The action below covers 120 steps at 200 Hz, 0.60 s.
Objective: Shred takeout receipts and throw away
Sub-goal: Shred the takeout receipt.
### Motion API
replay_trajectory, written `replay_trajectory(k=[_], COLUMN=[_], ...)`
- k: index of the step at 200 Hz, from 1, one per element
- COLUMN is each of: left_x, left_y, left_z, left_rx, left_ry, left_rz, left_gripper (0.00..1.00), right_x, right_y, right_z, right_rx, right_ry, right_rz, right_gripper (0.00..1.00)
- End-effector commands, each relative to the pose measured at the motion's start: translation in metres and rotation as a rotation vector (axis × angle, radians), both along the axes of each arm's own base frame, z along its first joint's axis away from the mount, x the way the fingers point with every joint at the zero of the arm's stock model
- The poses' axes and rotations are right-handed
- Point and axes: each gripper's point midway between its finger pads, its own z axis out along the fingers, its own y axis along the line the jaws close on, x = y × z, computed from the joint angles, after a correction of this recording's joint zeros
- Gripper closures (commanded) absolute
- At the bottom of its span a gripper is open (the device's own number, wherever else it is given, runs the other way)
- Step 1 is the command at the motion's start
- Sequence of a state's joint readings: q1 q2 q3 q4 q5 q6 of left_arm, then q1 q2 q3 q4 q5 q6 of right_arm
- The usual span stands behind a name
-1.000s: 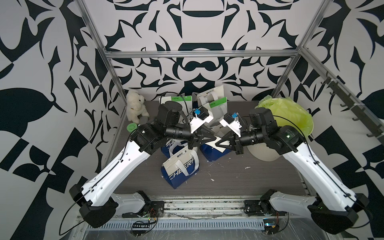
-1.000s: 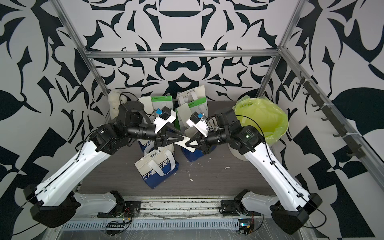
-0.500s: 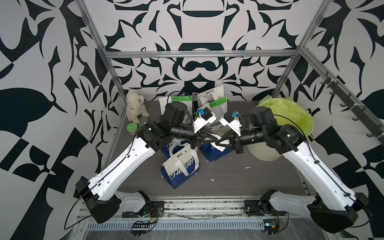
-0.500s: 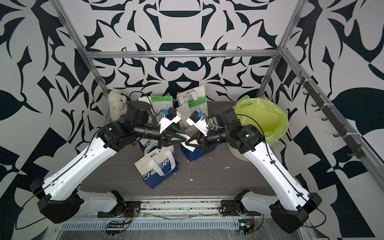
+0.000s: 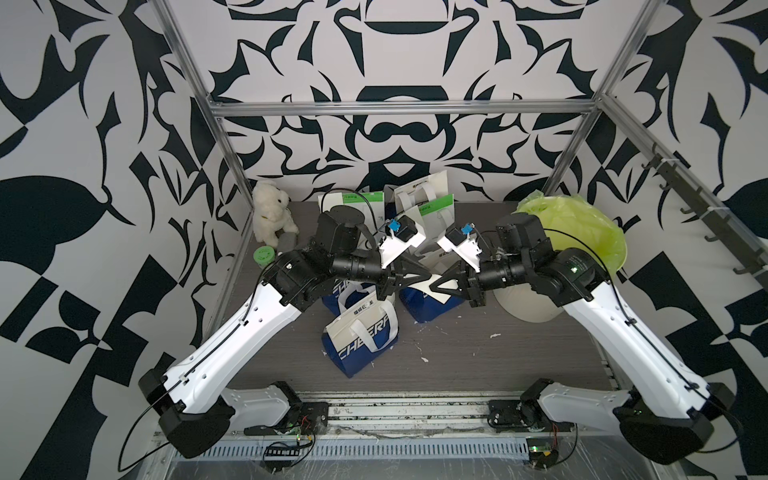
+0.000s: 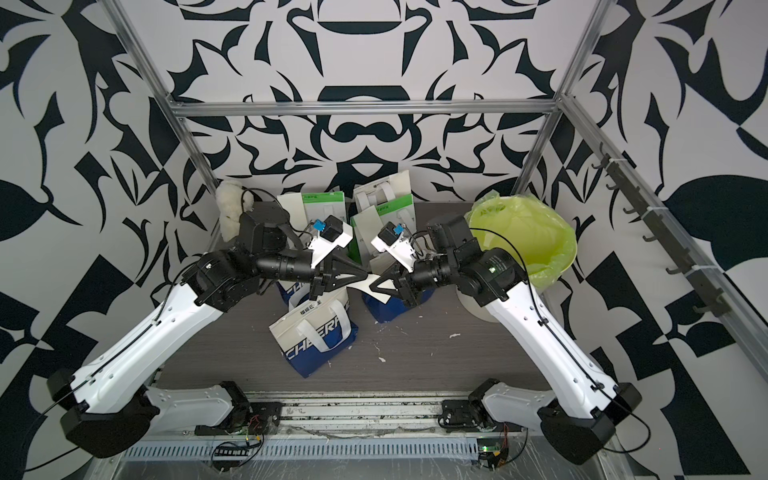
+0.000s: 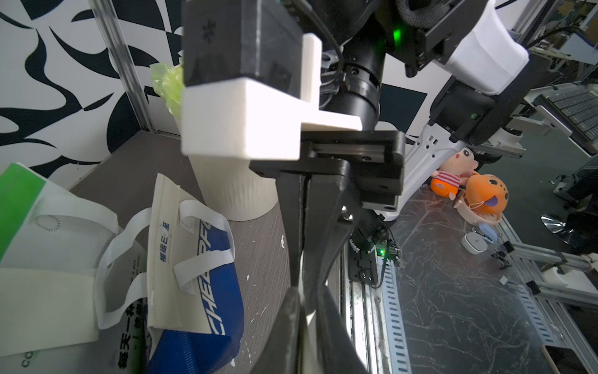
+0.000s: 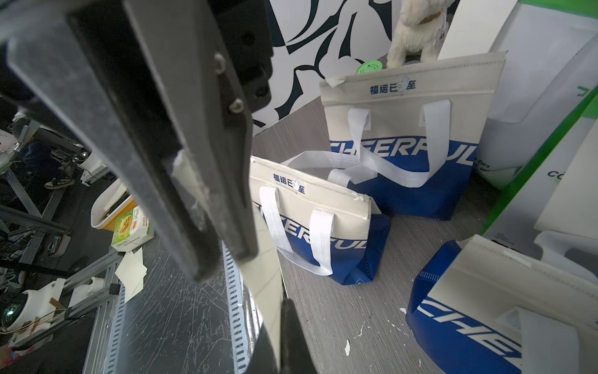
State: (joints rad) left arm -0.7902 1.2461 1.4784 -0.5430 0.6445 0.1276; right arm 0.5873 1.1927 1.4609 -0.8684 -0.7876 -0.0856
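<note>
One takeout receipt [image 5: 419, 287], a thin cream slip, hangs in the air above the blue-and-white bags at the middle of the table. Both grippers meet on it, tip to tip. My left gripper [image 5: 429, 277] comes from the left, its fingers pinched on one edge of the slip [image 7: 310, 319]. My right gripper [image 5: 435, 287] comes from the right and is shut on the other end [image 8: 263, 275]. In the left wrist view my left gripper [image 7: 299, 293] sits right under the right arm's fingers [image 7: 293, 226]. Other receipts show on the green-and-white bags.
A white bin with a yellow-green liner [image 5: 582, 232] stands at the right behind the right arm. Three blue-and-white handled bags [image 5: 361, 336] sit mid-table, green-and-white bags [image 5: 434, 208] behind them. A plush toy [image 5: 272, 212] and green lid [image 5: 264, 254] sit back left. Small paper scraps [image 5: 424, 358] litter the table.
My left gripper still meets the right gripper and is still closed on the receipt's free edge. The right arm has kept still with the slip.
</note>
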Motion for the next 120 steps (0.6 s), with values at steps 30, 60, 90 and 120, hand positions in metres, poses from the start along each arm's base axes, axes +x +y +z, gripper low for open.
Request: replay_trajectory(k=[30, 60, 90, 120], left_x=[0.0, 0.001, 0.002, 0.002], left_y=[-0.001, -0.002, -0.001, 0.002], left_z=[-0.001, -0.004, -0.007, -0.004], left_rx=[-0.003, 0.009, 0.009, -0.034], left_ry=[0.006, 0.021, 0.028, 0.021], left_rz=[-0.009, -0.008, 0.005, 0.03], left_gripper=[1.0, 1.0, 1.0, 1.0], right_x=[0.0, 0.002, 0.0, -0.003], right_y=[0.001, -0.001, -0.003, -0.003], right_z=[0.015, 0.017, 0.028, 0.039], right_rx=[0.024, 0.024, 0.073, 0.135], right_ry=[-0.041, -0.064, -0.125, -0.163], right_rz=[0.0, -0.022, -0.032, -0.035], right_gripper=[1.0, 0.88, 0.59, 0.47])
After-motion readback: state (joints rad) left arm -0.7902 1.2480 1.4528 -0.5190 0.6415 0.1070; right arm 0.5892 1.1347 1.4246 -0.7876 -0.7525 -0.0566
